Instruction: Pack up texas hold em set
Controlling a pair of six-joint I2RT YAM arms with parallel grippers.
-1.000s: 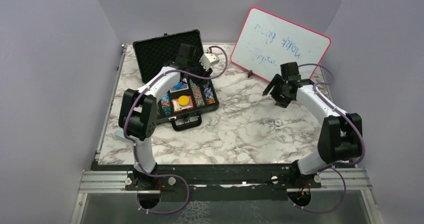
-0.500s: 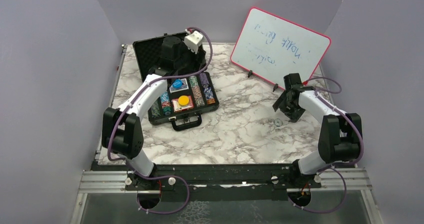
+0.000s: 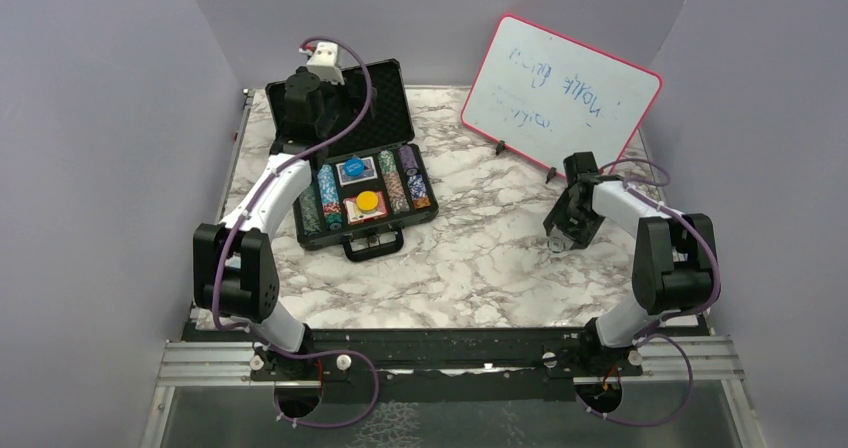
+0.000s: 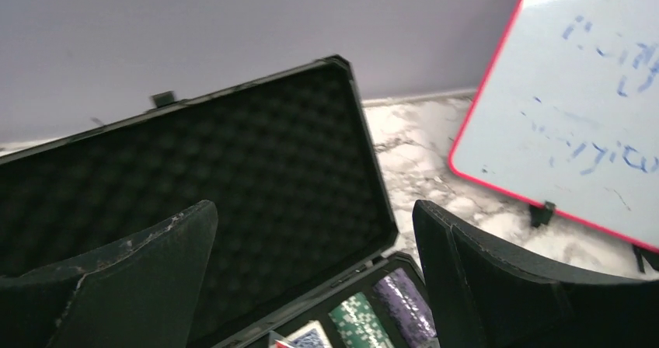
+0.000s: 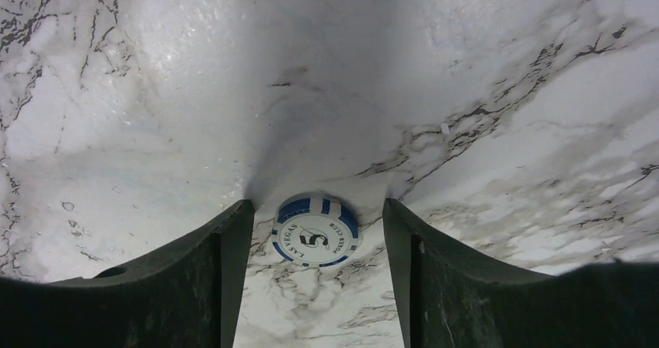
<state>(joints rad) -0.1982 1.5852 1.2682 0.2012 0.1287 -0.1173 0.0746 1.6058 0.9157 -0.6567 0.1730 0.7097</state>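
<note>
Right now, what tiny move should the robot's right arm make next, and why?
Probably close the right fingers on the blue-and-white chip. It lies flat on the marble table between them, with a gap on each side, and it sits outside the open case.

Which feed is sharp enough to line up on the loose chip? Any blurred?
Right wrist: chip sharp, lettering readable, soft shadow beyond it. Left wrist: case lid and whiteboard only slightly blurred. Top: evenly lit, chip too small to judge.
</note>
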